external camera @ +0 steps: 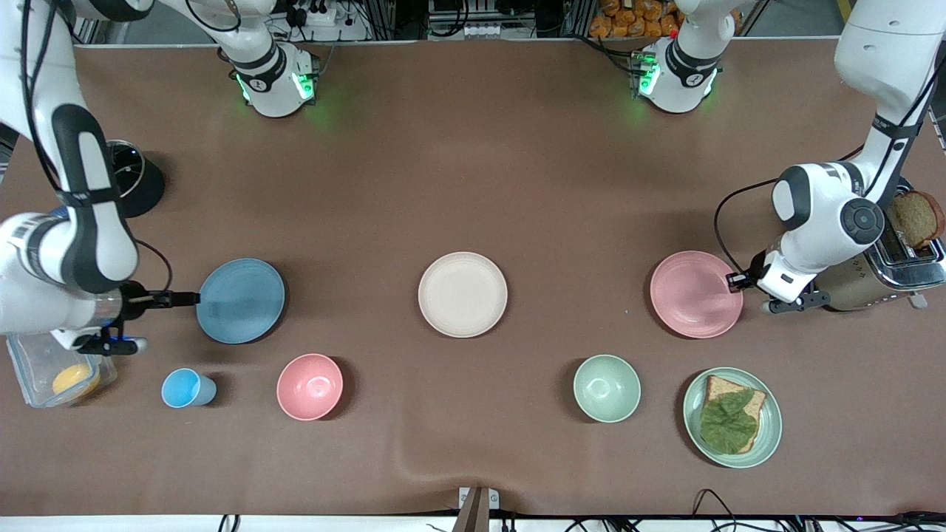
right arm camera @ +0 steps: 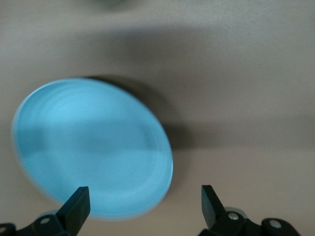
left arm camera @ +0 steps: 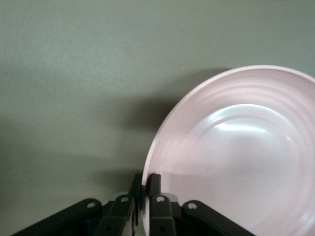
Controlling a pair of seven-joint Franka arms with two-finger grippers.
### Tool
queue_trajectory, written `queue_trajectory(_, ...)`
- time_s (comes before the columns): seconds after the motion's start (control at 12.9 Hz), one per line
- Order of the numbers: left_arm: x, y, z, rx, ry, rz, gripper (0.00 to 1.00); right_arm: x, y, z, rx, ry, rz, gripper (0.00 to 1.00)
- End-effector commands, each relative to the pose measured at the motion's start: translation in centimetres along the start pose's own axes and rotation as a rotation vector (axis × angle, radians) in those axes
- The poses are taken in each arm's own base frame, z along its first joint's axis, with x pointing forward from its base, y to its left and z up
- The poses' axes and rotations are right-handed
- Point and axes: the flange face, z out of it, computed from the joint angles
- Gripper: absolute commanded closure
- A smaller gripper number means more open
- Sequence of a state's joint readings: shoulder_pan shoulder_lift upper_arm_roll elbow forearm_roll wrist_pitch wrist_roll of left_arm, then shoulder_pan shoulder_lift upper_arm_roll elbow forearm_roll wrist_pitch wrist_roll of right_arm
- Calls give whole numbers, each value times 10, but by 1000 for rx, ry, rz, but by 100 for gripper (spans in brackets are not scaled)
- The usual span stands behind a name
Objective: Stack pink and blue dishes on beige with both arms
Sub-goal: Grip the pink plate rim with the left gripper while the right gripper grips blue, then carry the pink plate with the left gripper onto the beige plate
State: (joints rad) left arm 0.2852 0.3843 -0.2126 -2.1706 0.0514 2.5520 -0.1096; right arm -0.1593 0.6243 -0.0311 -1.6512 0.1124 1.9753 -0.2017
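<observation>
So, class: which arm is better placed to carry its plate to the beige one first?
Left. Its fingers are shut on the pink plate's rim, while the right gripper is open at the blue plate's edge, gripping nothing. The beige plate lies between them.

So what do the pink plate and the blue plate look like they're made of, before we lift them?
Pink plate: probably plastic or a similar light composite, smooth satin finish; faint concentric rings and a soft light sheen on its well, thin rim pinched by the left gripper. Blue plate: apparently the same ware, with rings and a dull even surface. Ceramic can't be ruled out by look.
</observation>
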Motion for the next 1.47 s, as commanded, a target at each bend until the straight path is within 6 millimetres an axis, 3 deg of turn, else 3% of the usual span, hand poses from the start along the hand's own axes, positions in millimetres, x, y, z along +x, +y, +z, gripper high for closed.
queue_trajectory(0.0, 14, 37, -44, -1, -61, 47, 100, -7, -2, 28, 3, 44, 27, 0)
queue_trajectory(0.23, 38, 87, -99, -11, -114, 64, 100, -6, 5, 40, 3, 41, 37, 0)
queue_trajectory(0.39, 46, 137, -113, -19, -153, 117, 100, -5, 5, 42, 3, 40, 37, 2)
queue_trajectory(0.46, 45, 164, -116, -18, -152, 116, 100, -6, 4, 43, 4, 38, 36, 42)
queue_trajectory(0.54, 39, 187, -112, -16, -158, 97, 100, -5, 3, 45, 5, 35, 36, 76)
queue_trajectory(0.62, 35, 205, -108, -12, -163, 63, 100, -5, 4, 49, 6, 28, 36, 100)
queue_trajectory(1.01, 3, 269, -81, 12, -208, -24, 100, -6, 1, 49, 5, 19, 31, 100)
queue_trajectory(1.39, -6, 284, -73, -1, -226, -21, 100, -10, 11, 33, 12, 31, -38, 100)
